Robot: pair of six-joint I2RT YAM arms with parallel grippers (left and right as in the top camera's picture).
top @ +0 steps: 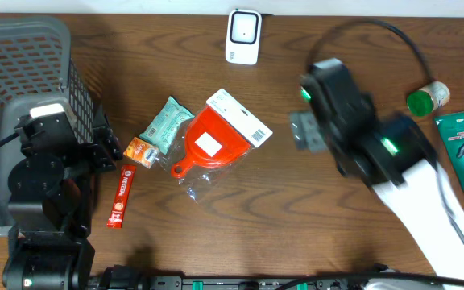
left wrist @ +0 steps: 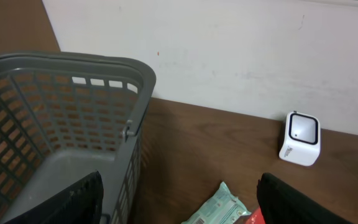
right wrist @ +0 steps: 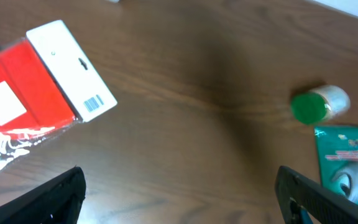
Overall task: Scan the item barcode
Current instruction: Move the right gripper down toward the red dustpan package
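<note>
Brown worktop [top: 296,225] risk: empty, wide-open right hand [right wrist: 179,190] may cover the barcode [right wrist: 92,104] gripping the red bagged plastic scoop [top: 208,147] near white box scanner [top: 244,36].

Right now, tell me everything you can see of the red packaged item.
It looks like a red plastic scoop in a clear bag, flat and slanted on the brown table. A white label sits on its face; a white card header carries a hang hole and a barcode, facing up. A green packet lies close beside it. Nothing grips it.

Brown wooden table [top: 296,209], plain white wall [left wrist: 229,50]
</note>
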